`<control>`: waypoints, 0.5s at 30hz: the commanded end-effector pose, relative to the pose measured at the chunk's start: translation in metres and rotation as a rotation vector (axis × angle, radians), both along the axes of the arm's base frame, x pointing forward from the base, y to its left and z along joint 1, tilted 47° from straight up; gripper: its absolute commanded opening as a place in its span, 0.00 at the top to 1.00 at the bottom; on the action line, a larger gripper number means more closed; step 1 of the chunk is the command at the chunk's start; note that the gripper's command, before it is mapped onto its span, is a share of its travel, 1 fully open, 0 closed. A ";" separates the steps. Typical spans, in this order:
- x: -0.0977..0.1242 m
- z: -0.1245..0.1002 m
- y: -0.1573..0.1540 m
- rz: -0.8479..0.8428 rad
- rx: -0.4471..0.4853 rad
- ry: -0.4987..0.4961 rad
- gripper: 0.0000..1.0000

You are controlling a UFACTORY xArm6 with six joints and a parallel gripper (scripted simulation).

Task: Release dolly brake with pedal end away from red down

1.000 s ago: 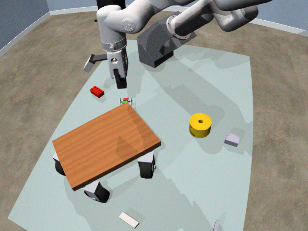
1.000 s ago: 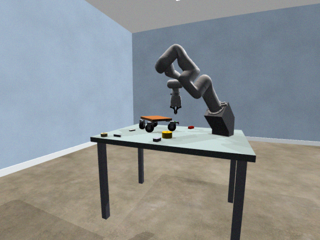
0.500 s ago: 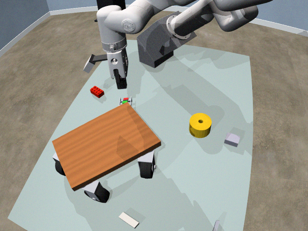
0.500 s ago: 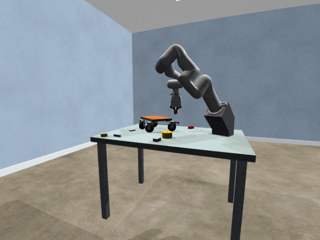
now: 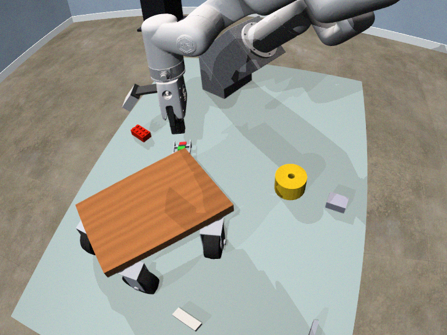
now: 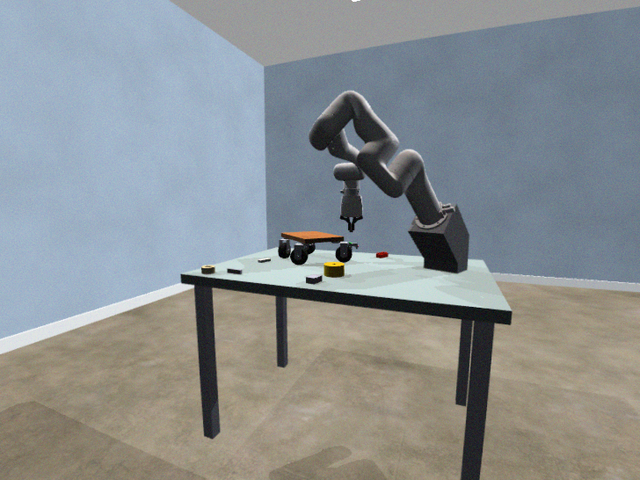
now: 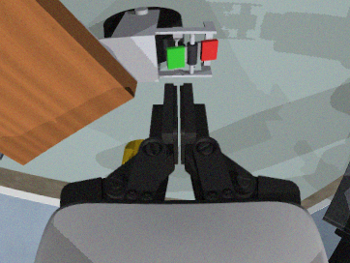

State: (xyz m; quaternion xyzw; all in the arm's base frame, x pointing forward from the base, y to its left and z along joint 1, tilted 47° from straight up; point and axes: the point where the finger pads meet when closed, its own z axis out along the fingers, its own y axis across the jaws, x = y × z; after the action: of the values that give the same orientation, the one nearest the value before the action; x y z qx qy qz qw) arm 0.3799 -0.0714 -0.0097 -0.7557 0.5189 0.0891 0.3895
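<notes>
My gripper [image 5: 175,126] is clenched with nothing between its fingers, and it hangs in the air above the bench [image 5: 317,118]. The dolly [image 5: 151,202] stands on its wheels on the bench. Its brake pedal [image 7: 191,53], green and red, sits at the dolly's corner, just below my fingertips, apart from them.

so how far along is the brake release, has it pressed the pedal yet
Not pressed yet. Done: the gripper is shut, holding nothing, and lined up over the caster's brake pedal at the dolly corner. In hand: it hangs above the pedal, apart from it. Left: push the green end down without shoving the dolly.
</notes>
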 end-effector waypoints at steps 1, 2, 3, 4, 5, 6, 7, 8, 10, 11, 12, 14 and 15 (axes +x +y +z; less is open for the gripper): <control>0.002 -0.003 0.002 -0.002 -0.002 -0.003 1.00; 0.003 -0.004 0.004 -0.002 -0.002 -0.003 1.00; 0.004 -0.006 0.005 -0.002 -0.002 -0.003 1.00; 0.004 -0.007 0.006 -0.002 -0.002 -0.003 1.00; 0.005 -0.008 0.008 -0.002 -0.002 -0.003 1.00; 0.005 -0.010 0.009 -0.002 -0.002 -0.003 1.00; 0.006 -0.011 0.010 -0.002 -0.002 -0.003 1.00; 0.006 -0.012 0.012 -0.002 -0.002 -0.003 1.00; 0.008 -0.015 0.015 -0.002 -0.002 -0.003 1.00; 0.008 -0.017 0.016 -0.002 -0.002 -0.003 1.00; 0.009 -0.018 0.017 -0.002 -0.002 -0.003 1.00; 0.010 -0.020 0.020 -0.002 -0.002 -0.003 1.00; 0.010 -0.022 0.021 -0.002 -0.002 -0.003 1.00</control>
State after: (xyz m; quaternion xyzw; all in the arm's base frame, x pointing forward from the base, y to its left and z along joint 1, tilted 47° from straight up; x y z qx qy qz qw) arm 0.3869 -0.0542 -0.0269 -0.7557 0.5190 0.0890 0.3894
